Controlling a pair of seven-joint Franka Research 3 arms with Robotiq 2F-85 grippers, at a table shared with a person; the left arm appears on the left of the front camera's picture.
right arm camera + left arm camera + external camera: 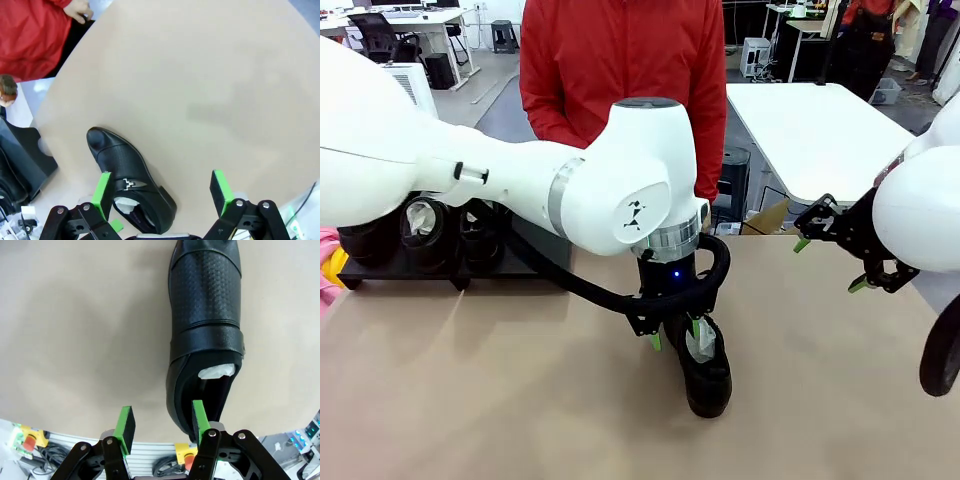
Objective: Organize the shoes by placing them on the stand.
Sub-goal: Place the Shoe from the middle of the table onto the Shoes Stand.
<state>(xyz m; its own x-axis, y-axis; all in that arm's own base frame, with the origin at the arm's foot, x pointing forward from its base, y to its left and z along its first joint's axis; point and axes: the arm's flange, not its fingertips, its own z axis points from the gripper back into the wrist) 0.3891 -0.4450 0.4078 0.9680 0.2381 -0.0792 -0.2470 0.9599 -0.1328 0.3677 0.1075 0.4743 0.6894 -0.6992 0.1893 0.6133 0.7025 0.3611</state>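
The left arm reaches in from the left and bends down over the middle of the tan table (470, 400), its wrist pointing straight down so that the left gripper (675, 335) hangs at the heel end of a shoe (705, 370). In the left wrist view the left gripper (162, 427) has its fingers (198, 419) partly spread, one green pad still above the shoe's opening at the heel end and the other outside it over bare table; they do not yet press the leather. The right arm is raised at the right side, its right gripper (830, 262) held above the table with fingers (102, 192) spread wide and nothing between them. The shoe (205, 330) is glossy black with a perforated upper, a strap across the instep and white paper stuffed inside (the right wrist view shows a small silver buckle on the strap), and it lies flat on the table near the middle. The stand (400, 270), a low black platform, sits at the table's far left edge, carrying about three more black shoes (425, 235), partly hidden by the arm. A person in a red top (620, 60) stands at the far side.
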